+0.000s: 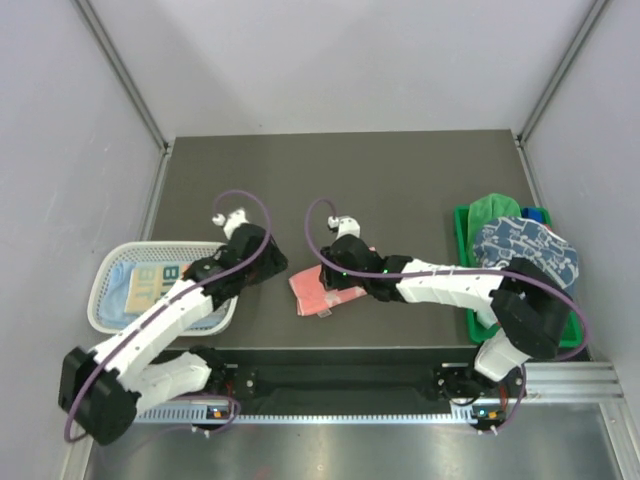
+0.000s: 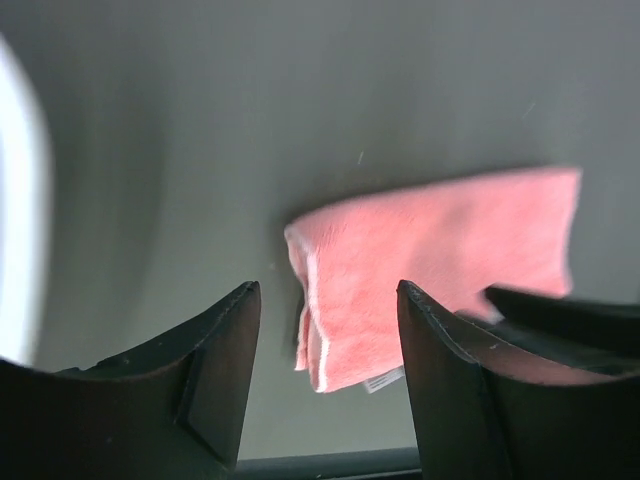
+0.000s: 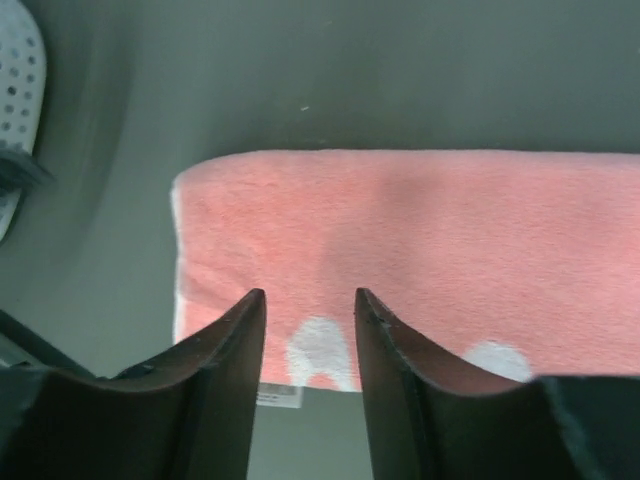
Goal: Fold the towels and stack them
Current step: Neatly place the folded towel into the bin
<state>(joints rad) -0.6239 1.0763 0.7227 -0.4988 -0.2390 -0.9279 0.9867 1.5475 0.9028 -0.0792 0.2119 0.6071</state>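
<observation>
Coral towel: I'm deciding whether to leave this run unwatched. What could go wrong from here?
1. The coral towel is folded, but its layers gape at one corner in the left wrist view; the open right claw above it might pinch only the top layer and undo the fold.
2. The open left claw, facing that corner, could drag it.
3. The right arm passes close to the navy towel heaped in the green bin and might snag it.

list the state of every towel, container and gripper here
coral pink towel: folded, lying flat
left gripper: open, empty
right gripper: open, above that towel
white mesh basket: holds folded towels
green bin: heaped full
navy patterned towel: crumpled, atop the bin heap
</observation>
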